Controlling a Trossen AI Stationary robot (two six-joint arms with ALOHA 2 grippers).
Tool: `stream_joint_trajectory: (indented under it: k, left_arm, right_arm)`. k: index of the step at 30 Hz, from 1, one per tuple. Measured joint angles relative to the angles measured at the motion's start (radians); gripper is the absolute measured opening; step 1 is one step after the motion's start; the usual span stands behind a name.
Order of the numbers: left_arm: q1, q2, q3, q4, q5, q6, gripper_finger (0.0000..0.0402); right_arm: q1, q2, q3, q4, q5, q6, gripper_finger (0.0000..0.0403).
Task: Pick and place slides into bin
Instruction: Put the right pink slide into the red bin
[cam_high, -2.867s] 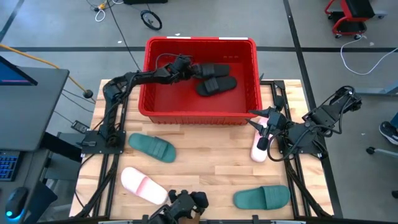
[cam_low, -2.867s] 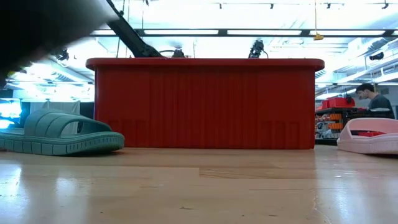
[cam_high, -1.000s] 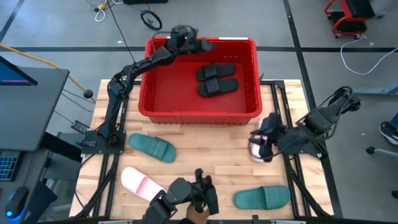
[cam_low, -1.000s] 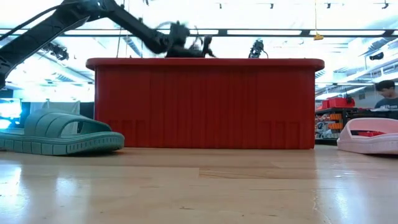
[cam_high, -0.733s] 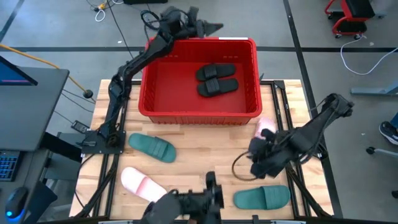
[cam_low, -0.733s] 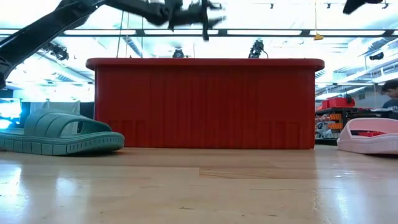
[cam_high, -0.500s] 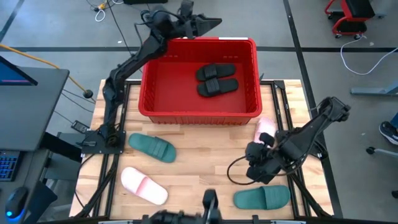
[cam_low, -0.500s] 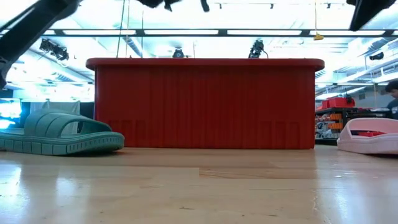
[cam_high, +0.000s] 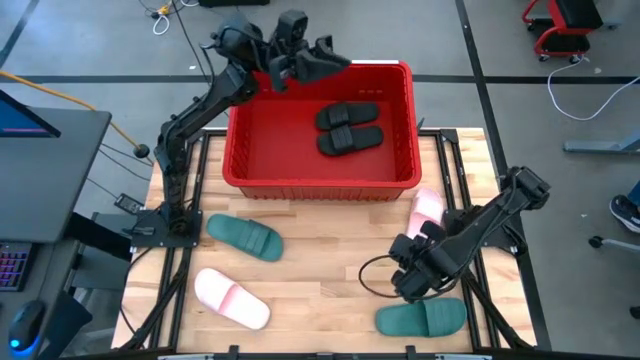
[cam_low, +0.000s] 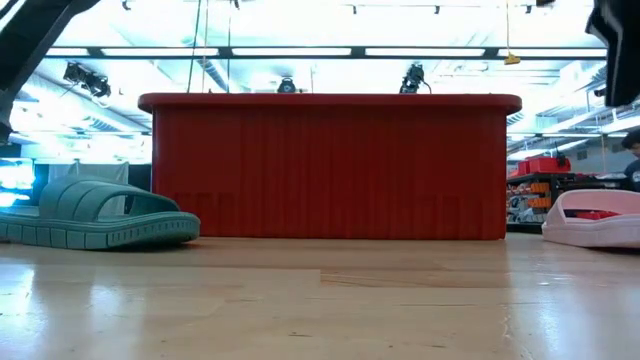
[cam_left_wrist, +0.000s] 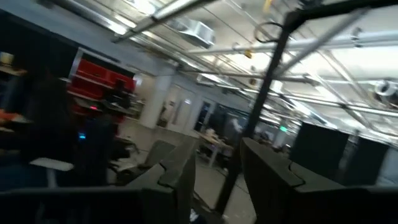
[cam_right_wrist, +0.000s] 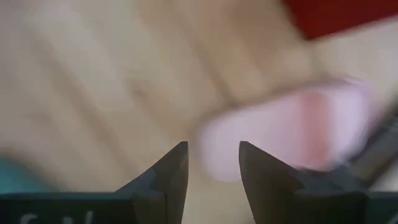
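Grey floor (cam_high: 90, 40) with cables around the wooden table (cam_high: 320, 275); bright ceiling strip lights (cam_low: 300, 51) across the low view's top.

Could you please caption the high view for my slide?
Two black slides lie in the red slatted plastic bin; four remain on the wooden table, right gripper over it.

The surface (cam_high: 330, 255) is made of pale wooden planks, finished smooth and glossy enough that light is reflected from it in the low view. The bin (cam_high: 322, 184) is seen as red plastic, its walls ribbed and matt. The two black slides (cam_high: 347, 128) look like matt foam or rubber, as do the green slide (cam_low: 95, 213), with its ridged sole edge, and the pink slide (cam_high: 232, 299). Both arms are finished in dark matt casing.
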Motion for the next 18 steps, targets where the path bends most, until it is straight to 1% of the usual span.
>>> stream_joint_trajectory:
  k: [3,6,11,13,15,18]
  left_arm:
    - [-0.036,-0.003,0.000,-0.003,0.046,-0.002,0.0136]
    - [-0.075,-0.006,0.000,0.001,0.080,-0.020,0.0140]
    - [-0.142,-0.006,0.000,0.000,0.096,-0.026,0.0139]
    - [-0.162,-0.006,0.000,0.002,0.098,-0.026,0.0136]
    - [-0.176,-0.006,0.000,0.002,0.098,-0.026,0.0133]
    - [-0.183,-0.006,0.000,0.001,0.097,-0.026,0.0131]
  right_arm:
    - [-0.012,0.041,-0.001,-0.132,0.003,0.015,0.0148]
    - [-0.032,0.055,-0.040,-0.165,0.004,-0.057,0.0148]
    - [-0.100,0.031,-0.195,-0.070,-0.019,-0.131,0.0148]
    - [-0.133,0.020,-0.253,-0.064,-0.025,-0.144,0.0148]
    - [-0.166,0.002,-0.304,-0.061,-0.025,-0.150,0.0148]
    - [-0.215,-0.037,-0.374,-0.020,-0.025,-0.203,0.0150]
